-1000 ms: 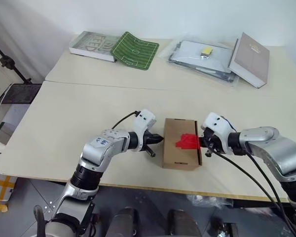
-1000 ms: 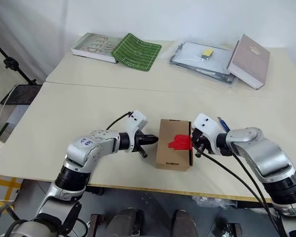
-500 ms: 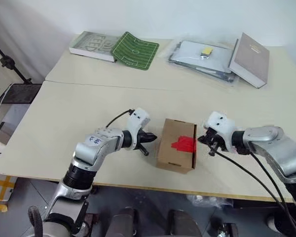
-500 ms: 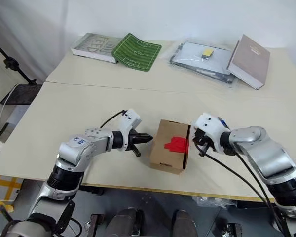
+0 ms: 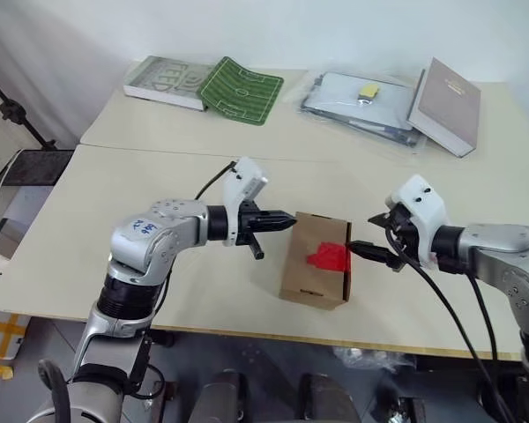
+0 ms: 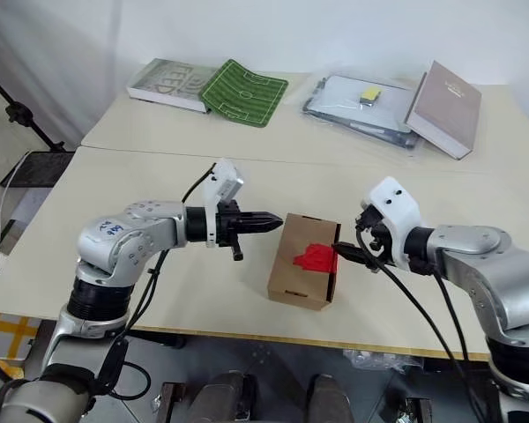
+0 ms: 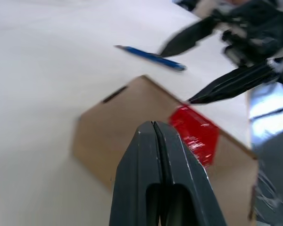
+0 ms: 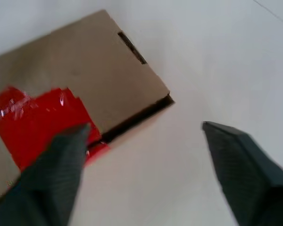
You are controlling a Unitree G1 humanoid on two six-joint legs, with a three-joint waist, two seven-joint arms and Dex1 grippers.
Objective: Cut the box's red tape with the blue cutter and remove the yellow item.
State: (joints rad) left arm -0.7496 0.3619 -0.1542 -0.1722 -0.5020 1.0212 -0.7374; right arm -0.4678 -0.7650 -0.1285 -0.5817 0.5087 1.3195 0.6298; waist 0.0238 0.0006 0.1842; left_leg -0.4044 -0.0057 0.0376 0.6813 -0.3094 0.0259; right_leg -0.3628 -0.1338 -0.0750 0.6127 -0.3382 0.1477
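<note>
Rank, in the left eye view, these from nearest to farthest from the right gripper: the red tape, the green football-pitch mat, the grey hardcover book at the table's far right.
From the right gripper:
1. Red tape: on the brown cardboard box, just to the gripper's left.
2. Grey hardcover book: far right edge of the table, beyond the gripper.
3. Green football-pitch mat: far left, across the table.

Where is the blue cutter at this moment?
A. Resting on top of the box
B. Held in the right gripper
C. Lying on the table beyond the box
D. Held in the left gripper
C: the left wrist view shows the blue cutter lying flat on the table past the box, in neither gripper.
</note>
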